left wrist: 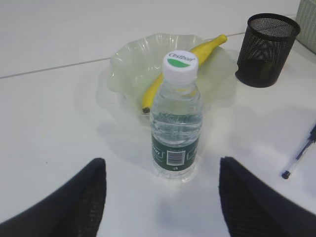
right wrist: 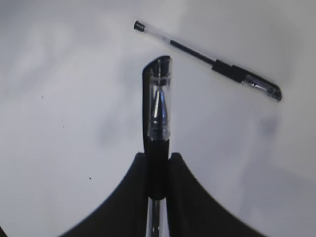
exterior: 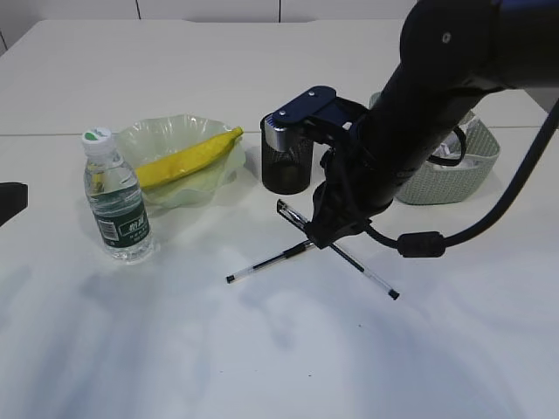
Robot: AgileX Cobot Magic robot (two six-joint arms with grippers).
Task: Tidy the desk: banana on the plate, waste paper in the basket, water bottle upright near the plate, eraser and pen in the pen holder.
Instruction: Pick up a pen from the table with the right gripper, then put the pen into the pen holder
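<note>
My right gripper (right wrist: 157,157) is shut on a clear black-capped pen (right wrist: 157,103). In the exterior view this gripper (exterior: 327,223) holds that pen (exterior: 371,277) slanted well above the table, in front of the black mesh pen holder (exterior: 286,161). A second pen (exterior: 266,262) lies flat on the table beside it (right wrist: 207,61). The banana (exterior: 188,157) lies on the pale green plate (exterior: 166,196). The water bottle (left wrist: 176,118) stands upright in front of the plate. My left gripper (left wrist: 162,186) is open well short of the bottle, touching nothing. The eraser is out of view.
A grey-green basket (exterior: 450,179) stands at the right behind my right arm, with something white inside. The pen holder (left wrist: 266,49) shows at the top right of the left wrist view. Bare white table lies toward the front.
</note>
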